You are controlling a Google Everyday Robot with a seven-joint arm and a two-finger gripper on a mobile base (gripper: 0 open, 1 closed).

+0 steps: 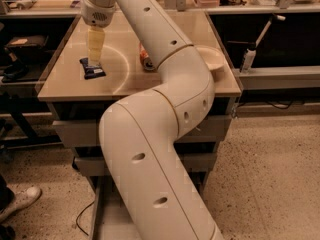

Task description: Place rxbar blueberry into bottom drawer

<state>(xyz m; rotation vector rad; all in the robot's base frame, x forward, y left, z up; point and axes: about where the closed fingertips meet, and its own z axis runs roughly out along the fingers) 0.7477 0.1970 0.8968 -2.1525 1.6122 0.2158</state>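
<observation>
The rxbar blueberry (93, 69), a small dark navy bar, lies flat on the left part of the tan tabletop (65, 81). My gripper (94, 58) hangs down at a slant from the wrist, directly over the far end of the bar and very close to it. I cannot tell whether it touches the bar. The bottom drawer (111, 223) is pulled out at the foot of the cabinet. Only a strip of its grey floor shows at the lower left, because my arm hides the rest.
An orange soda can (145, 60) lies on the tabletop, half hidden behind my arm. A white bowl (214, 59) sits at the right edge. Two upper grey drawers (75, 133) are closed. A person's shoe (20, 200) is on the floor at left. Cluttered benches stand behind.
</observation>
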